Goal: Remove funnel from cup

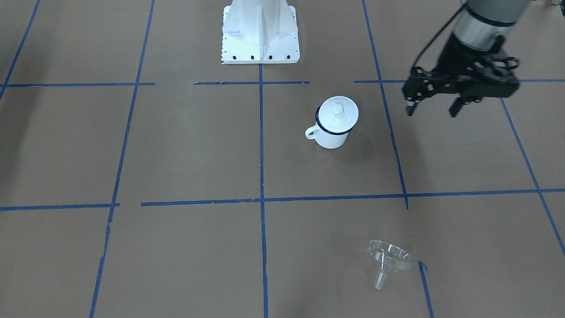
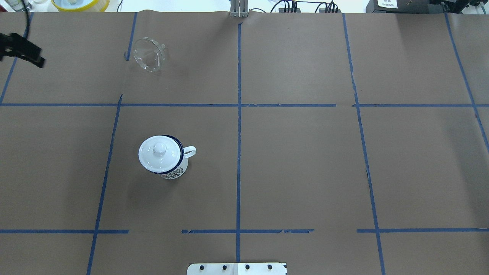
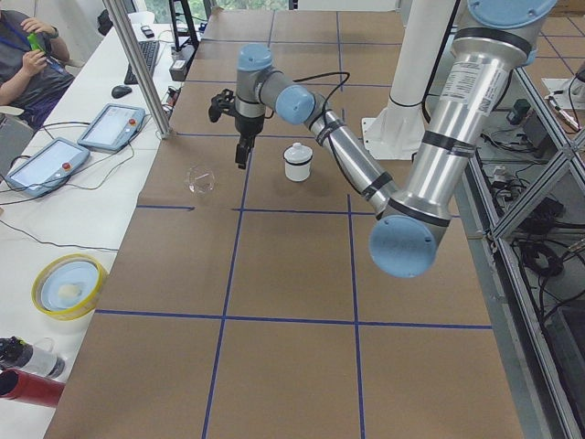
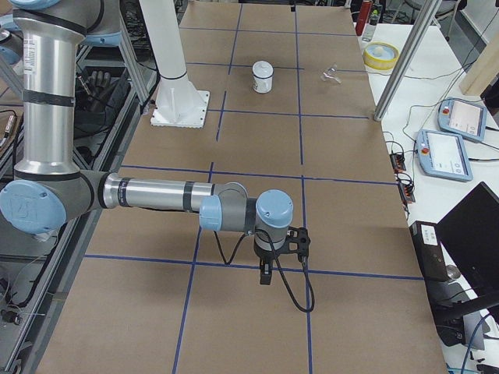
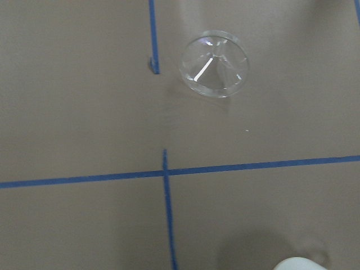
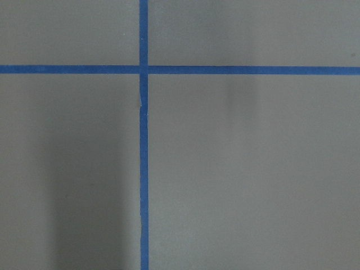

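Observation:
The clear funnel (image 1: 390, 258) lies tilted on the brown table paper, apart from the cup; it also shows in the overhead view (image 2: 149, 54) and the left wrist view (image 5: 214, 63). The white cup (image 1: 333, 134) with a dark blue rim stands upright, covered by a white knobbed lid (image 1: 337, 112); the overhead view shows the cup (image 2: 174, 172) too. My left gripper (image 1: 432, 110) is open and empty, raised above the table to the side of the cup. My right gripper (image 4: 265, 274) hangs over bare paper far from both; it is open.
A white post on a foot plate stands behind the cup. A yellow bowl (image 2: 80, 4) and teach pendants (image 3: 110, 128) sit beyond the table's edge, where an operator (image 3: 27, 64) sits. Blue tape lines grid the paper.

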Robot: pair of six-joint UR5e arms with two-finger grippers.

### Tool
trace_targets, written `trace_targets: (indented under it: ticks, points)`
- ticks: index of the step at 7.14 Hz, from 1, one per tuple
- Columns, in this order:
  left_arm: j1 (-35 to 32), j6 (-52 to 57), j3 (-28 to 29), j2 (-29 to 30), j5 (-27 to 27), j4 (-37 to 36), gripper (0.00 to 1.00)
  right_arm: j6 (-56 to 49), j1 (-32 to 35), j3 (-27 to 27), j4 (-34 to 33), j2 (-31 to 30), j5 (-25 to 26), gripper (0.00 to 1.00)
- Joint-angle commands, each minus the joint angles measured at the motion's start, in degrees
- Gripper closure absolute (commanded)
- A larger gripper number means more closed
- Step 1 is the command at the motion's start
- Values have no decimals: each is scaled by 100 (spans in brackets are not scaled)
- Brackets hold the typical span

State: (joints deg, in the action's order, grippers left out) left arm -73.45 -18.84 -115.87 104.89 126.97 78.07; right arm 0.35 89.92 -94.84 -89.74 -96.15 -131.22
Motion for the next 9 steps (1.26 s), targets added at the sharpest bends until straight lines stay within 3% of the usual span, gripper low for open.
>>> trace_targets:
  ticks: [1, 3, 5, 7, 9]
  points:
    - [-1596, 1891, 1017, -564, 293, -3, 0, 0, 0, 1, 0, 0, 0, 0]
    - [-1645, 2373, 1548, -1223, 284, 119, 0, 0, 0, -8, 0, 0, 0, 0]
    - [-1672, 2403, 1594, -1602, 310, 173, 0, 0, 0, 1, 0, 0, 0, 0]
    - [-1681, 2447, 1568, -1953, 871, 504, 0, 0, 0, 1, 0, 0, 0, 0]
    - [-1681, 2377, 1594, -2008, 856, 815, 0, 0, 0, 1, 0, 0, 0, 0]
